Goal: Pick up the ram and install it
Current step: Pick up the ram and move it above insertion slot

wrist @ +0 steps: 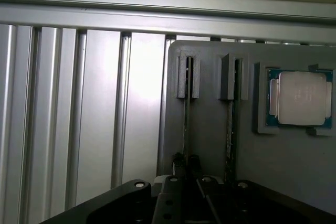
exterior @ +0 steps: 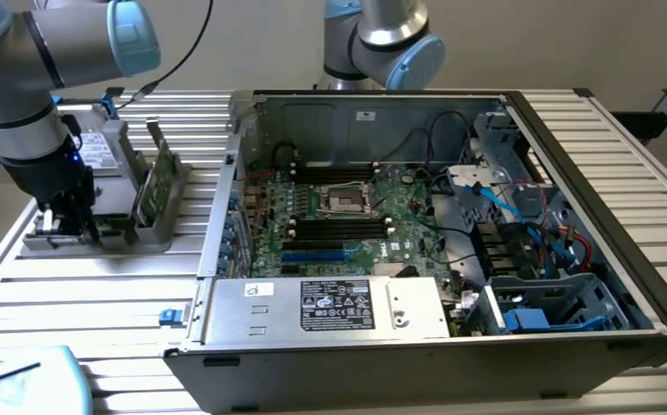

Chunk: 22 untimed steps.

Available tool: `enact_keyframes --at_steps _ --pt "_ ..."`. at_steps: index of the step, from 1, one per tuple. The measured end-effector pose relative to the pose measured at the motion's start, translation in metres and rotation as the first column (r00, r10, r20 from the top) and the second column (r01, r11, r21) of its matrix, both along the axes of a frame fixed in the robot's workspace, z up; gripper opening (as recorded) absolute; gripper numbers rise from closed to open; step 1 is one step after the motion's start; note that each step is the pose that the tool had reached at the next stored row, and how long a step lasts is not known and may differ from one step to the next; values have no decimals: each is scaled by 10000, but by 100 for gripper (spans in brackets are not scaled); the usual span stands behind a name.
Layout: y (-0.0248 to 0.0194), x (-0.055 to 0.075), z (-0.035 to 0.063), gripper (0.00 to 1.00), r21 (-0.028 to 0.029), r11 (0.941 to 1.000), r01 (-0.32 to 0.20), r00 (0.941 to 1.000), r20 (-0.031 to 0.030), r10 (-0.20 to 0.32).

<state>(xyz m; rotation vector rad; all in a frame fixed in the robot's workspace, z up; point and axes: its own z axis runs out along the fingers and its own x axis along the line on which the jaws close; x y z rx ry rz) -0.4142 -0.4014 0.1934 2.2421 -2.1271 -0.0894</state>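
the gripper (wrist: 186, 161) looks clamped across the thin ram (wrist: 186, 114), which stands on edge in the grey holder (wrist: 210, 129) right beneath it. the stick is probably light, stiff and fragile, so grip it mid-length and keep it square.

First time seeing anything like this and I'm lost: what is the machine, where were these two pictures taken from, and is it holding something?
It is a robot arm with a gripper, its hand. One camera watches from off the arm; the other sits on the wrist, looking down past the gripper. On the slatted metal table stand an open computer case and a grey holder. The gripper looks closed on the ram, a thin memory stick standing in the holder.
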Motion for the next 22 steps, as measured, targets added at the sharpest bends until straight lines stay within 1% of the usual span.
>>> enact_keyframes --at_steps 4,13,17,22 --pt "0 0 0 14 0 10000 2 10000 -15 -2" --pt "0 0 1 14 2 10000 2 10000 -19 -2" --pt "0 0 12 14 0 10000 2 10000 -46 -2" --pt "0 0 26 14 1 10000 2 10000 -62 -2"
